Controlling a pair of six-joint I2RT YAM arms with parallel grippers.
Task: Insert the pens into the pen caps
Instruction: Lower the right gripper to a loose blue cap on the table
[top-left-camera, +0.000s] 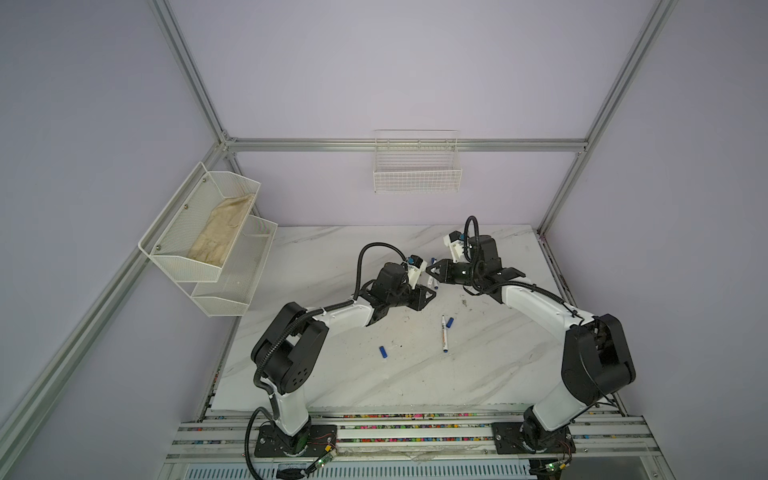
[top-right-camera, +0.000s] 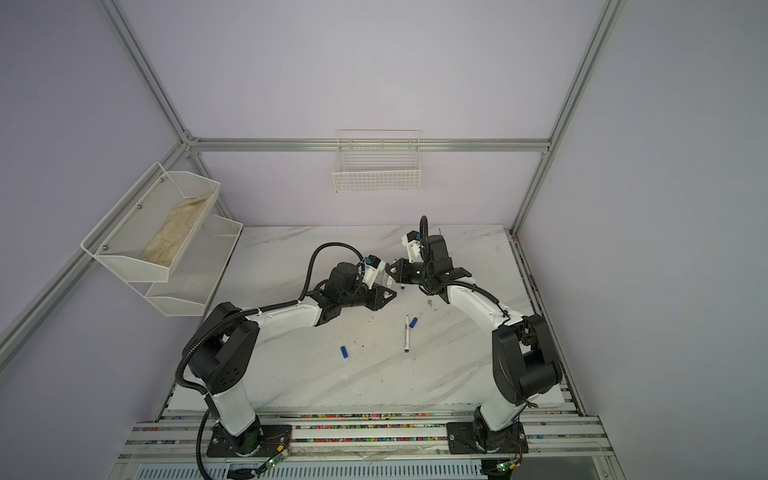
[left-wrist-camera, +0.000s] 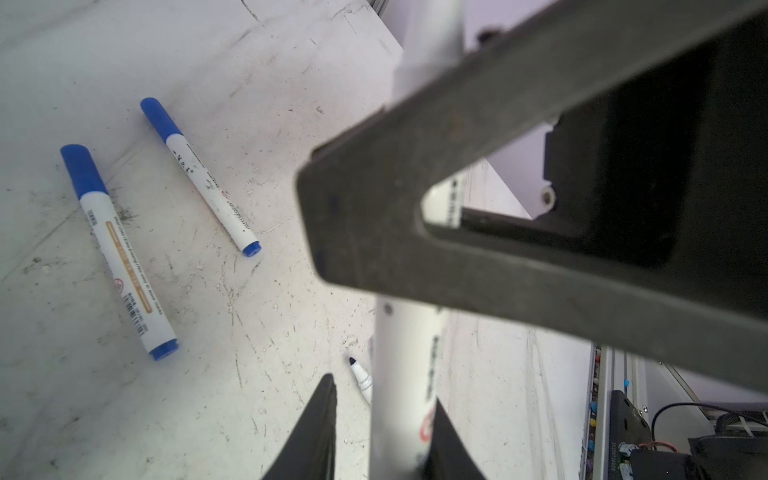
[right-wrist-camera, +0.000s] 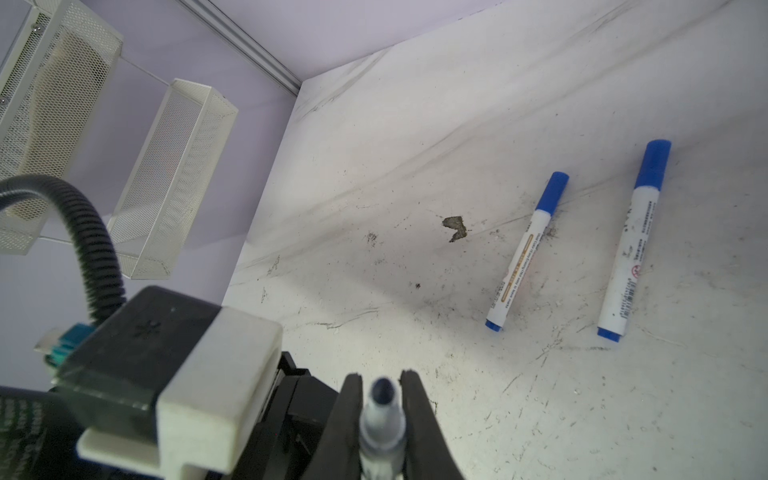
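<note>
Right end effector (right-wrist-camera: 381, 376): clenching the held pen (right-wrist-camera: 382, 430), whose tip is poking out past the fingers.
Left end effector (left-wrist-camera: 384, 390): released, straddling that barrel with a gap showing on one side.
Capped pens (right-wrist-camera: 527, 253): two lying side by side on the worktop (right-wrist-camera: 415, 145), near both end effectors.
Loose pen (top-left-camera: 444, 334): lying uncapped nearer the front, a pen cap (top-left-camera: 450, 321) just beside its tip.
Other pen cap (top-left-camera: 384, 352): lying alone, further left.

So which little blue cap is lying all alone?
On the white marble table, look at the front half. The short dark-blue plastic cap lies alone, nearer the left robot arm; the other loose blue cap lies close beside an uncapped white marker pen.
</note>
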